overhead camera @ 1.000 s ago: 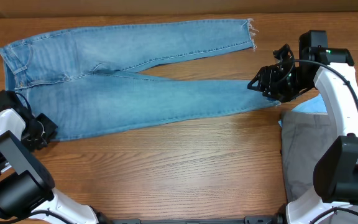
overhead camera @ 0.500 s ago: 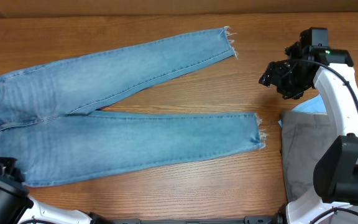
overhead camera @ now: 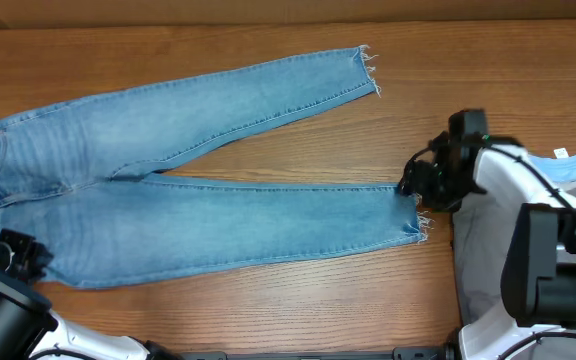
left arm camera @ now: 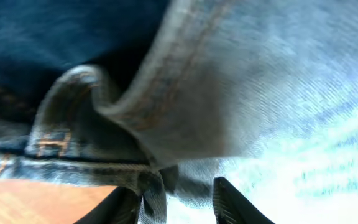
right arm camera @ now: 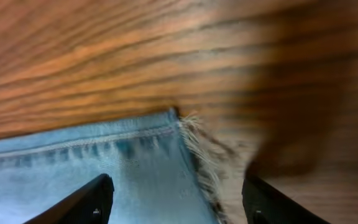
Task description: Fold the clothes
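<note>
Jeans (overhead camera: 198,215) pulled flat for folding
Left gripper (left arm camera: 173,202) parts off waistband (left arm camera: 73,165); right gripper (right arm camera: 176,190), spread empty, returns over near hem (right arm camera: 194,149).

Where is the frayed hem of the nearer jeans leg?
In the overhead view the hem lies right of centre on the table, below the open right gripper and just left of the grey cloth.

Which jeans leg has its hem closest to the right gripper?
The leg nearer the robot: its frayed hem lies right at the right gripper. The other leg angles off, and its hem lies well away from it.
</note>
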`<state>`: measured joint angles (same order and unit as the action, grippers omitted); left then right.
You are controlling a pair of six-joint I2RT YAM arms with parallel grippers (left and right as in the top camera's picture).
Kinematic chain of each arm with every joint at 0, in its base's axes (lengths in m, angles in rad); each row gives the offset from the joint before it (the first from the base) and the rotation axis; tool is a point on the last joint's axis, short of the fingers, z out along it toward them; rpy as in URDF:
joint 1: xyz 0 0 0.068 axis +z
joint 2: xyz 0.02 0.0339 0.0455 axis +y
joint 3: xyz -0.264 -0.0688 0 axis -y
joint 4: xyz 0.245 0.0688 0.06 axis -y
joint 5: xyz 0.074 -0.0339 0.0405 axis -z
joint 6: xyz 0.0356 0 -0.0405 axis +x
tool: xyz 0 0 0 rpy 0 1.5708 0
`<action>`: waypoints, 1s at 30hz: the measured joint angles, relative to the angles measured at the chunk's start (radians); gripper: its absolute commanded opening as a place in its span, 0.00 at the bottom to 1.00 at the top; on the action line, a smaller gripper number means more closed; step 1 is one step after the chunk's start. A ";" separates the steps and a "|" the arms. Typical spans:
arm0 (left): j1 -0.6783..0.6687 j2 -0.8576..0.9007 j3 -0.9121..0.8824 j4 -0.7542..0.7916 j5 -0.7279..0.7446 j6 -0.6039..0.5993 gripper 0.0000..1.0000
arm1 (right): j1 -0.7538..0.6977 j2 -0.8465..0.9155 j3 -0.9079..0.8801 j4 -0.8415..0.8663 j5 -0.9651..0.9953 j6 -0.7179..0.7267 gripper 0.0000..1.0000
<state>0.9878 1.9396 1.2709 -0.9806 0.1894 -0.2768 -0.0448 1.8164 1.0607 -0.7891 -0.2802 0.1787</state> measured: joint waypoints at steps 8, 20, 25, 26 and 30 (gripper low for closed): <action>-0.018 -0.057 0.000 0.012 0.027 0.040 0.80 | 0.001 -0.028 -0.089 0.203 -0.029 0.034 0.15; 0.039 -0.142 0.000 -0.019 0.028 0.045 0.81 | -0.049 -0.014 0.018 0.206 -0.033 0.042 0.04; 0.039 -0.142 0.000 -0.019 0.028 0.045 0.82 | -0.096 -0.013 0.189 0.139 -0.013 0.056 0.56; 0.039 -0.142 0.000 -0.019 0.028 0.045 0.83 | -0.102 -0.013 0.210 0.116 -0.007 0.057 0.59; 0.041 -0.142 0.000 -0.040 0.014 0.039 0.87 | -0.109 -0.013 0.244 0.006 0.005 0.056 0.62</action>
<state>1.0286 1.7981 1.2709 -1.0203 0.2039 -0.2379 -0.1543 1.8034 1.3045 -0.7826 -0.2756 0.2352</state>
